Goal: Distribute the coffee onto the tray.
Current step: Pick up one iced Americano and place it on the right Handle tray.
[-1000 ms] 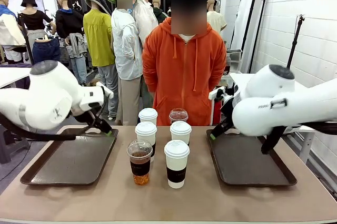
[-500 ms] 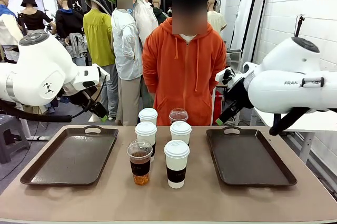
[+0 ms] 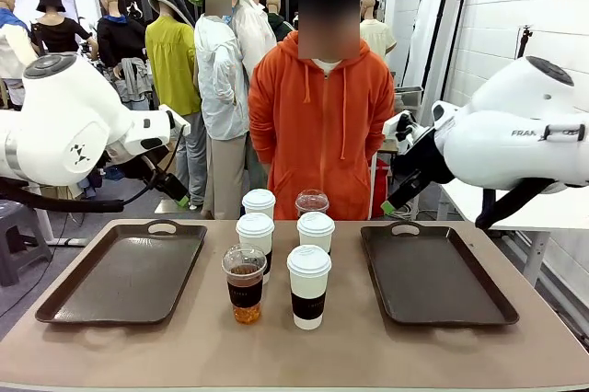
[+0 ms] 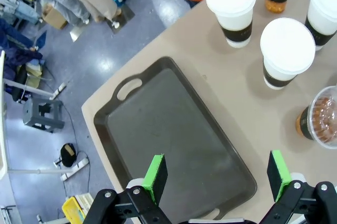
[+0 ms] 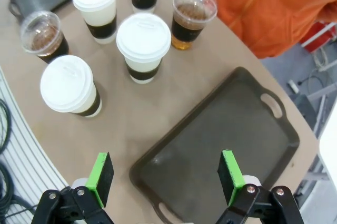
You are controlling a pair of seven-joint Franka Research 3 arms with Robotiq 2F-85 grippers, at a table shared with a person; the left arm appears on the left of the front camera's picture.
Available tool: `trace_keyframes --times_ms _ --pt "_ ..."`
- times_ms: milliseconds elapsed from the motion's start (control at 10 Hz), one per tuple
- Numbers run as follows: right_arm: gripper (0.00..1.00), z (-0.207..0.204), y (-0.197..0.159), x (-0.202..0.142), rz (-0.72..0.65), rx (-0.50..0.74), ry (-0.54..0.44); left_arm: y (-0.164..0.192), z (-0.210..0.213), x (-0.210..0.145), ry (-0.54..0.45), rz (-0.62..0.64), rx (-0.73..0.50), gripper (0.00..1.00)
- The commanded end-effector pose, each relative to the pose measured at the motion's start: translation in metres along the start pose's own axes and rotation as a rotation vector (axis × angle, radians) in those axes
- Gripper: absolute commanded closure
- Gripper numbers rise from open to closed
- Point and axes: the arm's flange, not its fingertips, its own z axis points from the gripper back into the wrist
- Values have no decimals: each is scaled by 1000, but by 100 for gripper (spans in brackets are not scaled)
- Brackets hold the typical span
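The six cups of coffee (image 3: 308,286) stood bunched at the table's middle, none on a tray: four white lidded cups (image 3: 255,231) and two clear domed cups (image 3: 245,283) of brown liquid. At their nine o'clock lay the left tray (image 3: 124,272) and at three o'clock the right tray (image 3: 433,277), both bare. The left gripper (image 4: 217,174) and right gripper (image 5: 164,177) hung high, jaws spread wide, holding nothing. I'd say distributing hadn't begun. Next, an arm must descend on one cup without knocking its neighbours.
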Motion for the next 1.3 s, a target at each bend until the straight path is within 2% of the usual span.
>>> trace_keyframes --times_ms 0,500,700,1000,1100,1200 --pt "0 15 -13 -9 35 81 -110 6 11 -15 -125 -12 -83 0" --pt "0 40 -37 -24 62 221 -312 36 31 -48 -321 44 -225 0" --pt "0 38 -44 -26 58 245 -347 40 33 -60 -390 56 -278 0" --pt "0 36 -43 -23 58 228 -349 38 37 -62 -408 59 -253 0" --pt "0 37 -42 -23 47 200 -356 56 47 -30 -363 79 -257 0" --pt "0 43 -43 -25 41 231 -346 56 47 -30 -363 79 -257 0"
